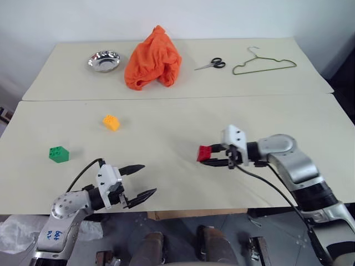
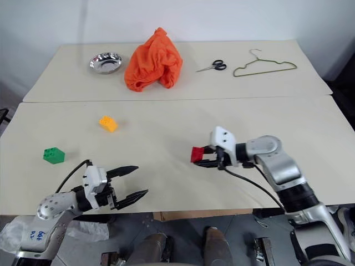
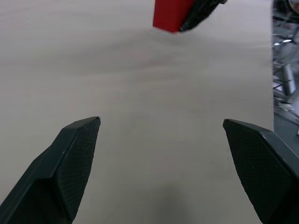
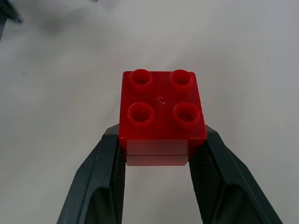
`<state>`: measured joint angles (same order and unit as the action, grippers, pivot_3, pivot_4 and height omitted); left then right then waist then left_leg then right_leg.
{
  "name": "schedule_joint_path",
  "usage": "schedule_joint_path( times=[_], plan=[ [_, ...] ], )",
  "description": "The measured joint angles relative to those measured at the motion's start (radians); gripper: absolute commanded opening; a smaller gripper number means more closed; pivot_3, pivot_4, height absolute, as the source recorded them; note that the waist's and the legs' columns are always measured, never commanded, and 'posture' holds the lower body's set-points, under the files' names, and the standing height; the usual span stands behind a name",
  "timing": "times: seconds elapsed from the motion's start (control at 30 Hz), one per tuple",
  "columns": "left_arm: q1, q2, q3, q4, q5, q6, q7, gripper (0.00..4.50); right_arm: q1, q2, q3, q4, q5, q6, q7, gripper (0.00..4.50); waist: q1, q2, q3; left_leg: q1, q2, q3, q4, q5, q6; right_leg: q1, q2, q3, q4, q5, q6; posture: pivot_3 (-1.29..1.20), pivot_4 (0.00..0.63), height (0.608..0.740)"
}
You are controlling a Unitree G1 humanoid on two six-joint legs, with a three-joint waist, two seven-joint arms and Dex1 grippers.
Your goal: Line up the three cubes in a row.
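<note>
My right gripper (image 1: 211,157) is shut on the red cube (image 1: 204,153), holding it just above the near table, right of the middle. The right wrist view shows the red cube (image 4: 161,114) studs up between the two fingers. A yellow-orange cube (image 1: 111,122) lies on the table to the left, and the green cube (image 1: 59,154) sits further left and nearer. My left gripper (image 1: 143,180) hovers open near the front edge with nothing between its fingers, pointing right toward the red cube (image 3: 171,15).
On the far table stand a metal bowl (image 1: 104,61), a crumpled orange cloth (image 1: 152,60), scissors (image 1: 211,65) and a wire hanger (image 1: 263,63). A seam (image 1: 177,98) separates the two tables.
</note>
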<state>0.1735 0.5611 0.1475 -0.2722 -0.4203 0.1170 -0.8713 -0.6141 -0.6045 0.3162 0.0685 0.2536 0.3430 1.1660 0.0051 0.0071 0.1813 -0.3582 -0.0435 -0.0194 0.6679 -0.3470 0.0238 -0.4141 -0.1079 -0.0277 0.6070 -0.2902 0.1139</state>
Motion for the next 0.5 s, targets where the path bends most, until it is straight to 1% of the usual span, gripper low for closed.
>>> schedule_joint_path(
  times=[0.07, 0.2, 0.37, 0.47, 0.5],
  plan=[
    [0.025, 0.005, 0.043, -0.026, -0.016, 0.008, 0.01, 4.5, -0.028, 0.025, 0.026, 0.018, -0.02, 0.003, 0.006, 1.48, 0.005, 0.0, 0.0, -0.001, -0.001, -0.001, 0.0, -0.001, 0.001, 0.0, -0.001, -0.002, 0.0, 0.0, 0.0, 0.0, 0.15, 0.74],
    [0.129, 0.035, 0.088, -0.074, -0.026, 0.007, -0.003, 4.5, -0.047, 0.072, 0.049, 0.092, -0.059, -0.039, 0.024, 1.48, -0.007, -0.001, 0.0, -0.001, -0.002, -0.001, 0.0, -0.003, 0.003, 0.001, -0.001, -0.003, 0.0, 0.0, 0.0, 0.0, 0.15, 0.74],
    [0.147, 0.036, 0.131, -0.074, -0.026, 0.003, 0.016, 4.5, -0.056, 0.102, 0.054, 0.165, -0.094, -0.105, 0.04, 1.48, -0.007, -0.001, 0.0, -0.002, -0.002, -0.001, 0.0, -0.003, 0.003, 0.001, -0.001, -0.007, 0.0, 0.0, 0.0, 0.0, 0.15, 0.74],
    [0.148, 0.027, 0.127, -0.076, -0.026, 0.003, 0.025, 4.5, -0.071, 0.104, 0.054, 0.199, -0.107, -0.148, 0.068, 1.48, -0.009, -0.001, 0.0, -0.002, -0.002, -0.001, 0.0, -0.003, 0.003, 0.001, -0.001, -0.009, 0.0, 0.0, 0.0, 0.0, 0.15, 0.74],
    [0.149, 0.025, 0.126, -0.077, -0.026, 0.003, 0.028, 4.5, -0.074, 0.108, 0.052, 0.21, -0.107, -0.152, 0.075, 1.83, -0.01, -0.001, 0.0, -0.002, -0.001, -0.001, 0.0, -0.004, 0.003, 0.001, -0.001, -0.009, 0.0, 0.0, 0.0, 0.0, 0.15, 0.74]
  ],
)
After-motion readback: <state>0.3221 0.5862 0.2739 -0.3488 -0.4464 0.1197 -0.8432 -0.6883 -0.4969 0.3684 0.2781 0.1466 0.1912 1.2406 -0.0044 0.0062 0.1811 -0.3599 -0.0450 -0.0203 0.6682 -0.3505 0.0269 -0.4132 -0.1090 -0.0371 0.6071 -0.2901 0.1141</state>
